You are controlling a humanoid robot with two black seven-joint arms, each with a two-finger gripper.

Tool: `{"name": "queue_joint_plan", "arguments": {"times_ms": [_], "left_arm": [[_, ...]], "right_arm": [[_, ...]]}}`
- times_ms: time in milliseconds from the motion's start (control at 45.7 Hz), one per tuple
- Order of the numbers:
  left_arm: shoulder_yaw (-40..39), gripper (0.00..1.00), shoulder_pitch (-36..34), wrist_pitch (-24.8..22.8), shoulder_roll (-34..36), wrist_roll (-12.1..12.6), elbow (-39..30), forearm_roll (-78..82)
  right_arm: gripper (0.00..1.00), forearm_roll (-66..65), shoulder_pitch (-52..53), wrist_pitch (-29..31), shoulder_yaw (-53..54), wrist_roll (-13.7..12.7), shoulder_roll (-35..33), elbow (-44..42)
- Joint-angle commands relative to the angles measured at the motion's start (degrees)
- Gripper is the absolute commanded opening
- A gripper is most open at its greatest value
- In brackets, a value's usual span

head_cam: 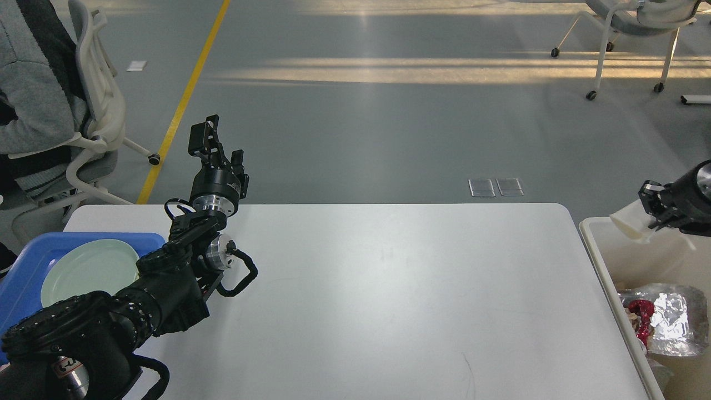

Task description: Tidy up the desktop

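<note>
The desktop (400, 289) is a wide white tabletop with rounded corners, bare across its middle. My left gripper (214, 145) is raised over the table's far left edge, open and holding nothing. At the right edge of the view, my right gripper (654, 210) is shut on a crumpled white paper cup (626, 223). It holds the cup just above the far rim of the cream-white bin (597, 240).
A blue tray (22, 261) with a pale green plate (89, 269) sits at the table's left end, partly under my left arm. Crumpled foil (669, 325) and a red item (641, 322) lie in the bin. A seated person's chair (91, 128) stands far left.
</note>
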Motion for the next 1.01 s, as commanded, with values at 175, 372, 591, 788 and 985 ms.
{"name": "queue_joint_plan", "arguments": {"times_ms": [175,372,591,788,985], "left_arm": [[0.0,0.98,0.0,0.0,0.0,0.0,0.0,0.0],[0.0,0.98,-0.1,0.0,0.0,0.0,0.0,0.0],[0.0,0.98,0.0,0.0,0.0,0.0,0.0,0.0],[0.0,0.98,0.0,0.0,0.0,0.0,0.0,0.0],[0.0,0.98,0.0,0.0,0.0,0.0,0.0,0.0]], "right_arm": [[0.59,0.1,-17.4,-21.1,0.4,0.3,-0.5,-3.5],[0.96,0.2,-19.3,-25.8,0.6,0.3,-0.4,-2.6],[1.00,0.3,-17.7,-25.7,0.6,0.2,-1.3,3.7],[1.00,0.3,-6.4,-22.1,0.0,-0.1,-6.0,18.1],[1.00,0.8,11.3,-3.7,-0.5,-0.4,-5.8,23.8]]}}
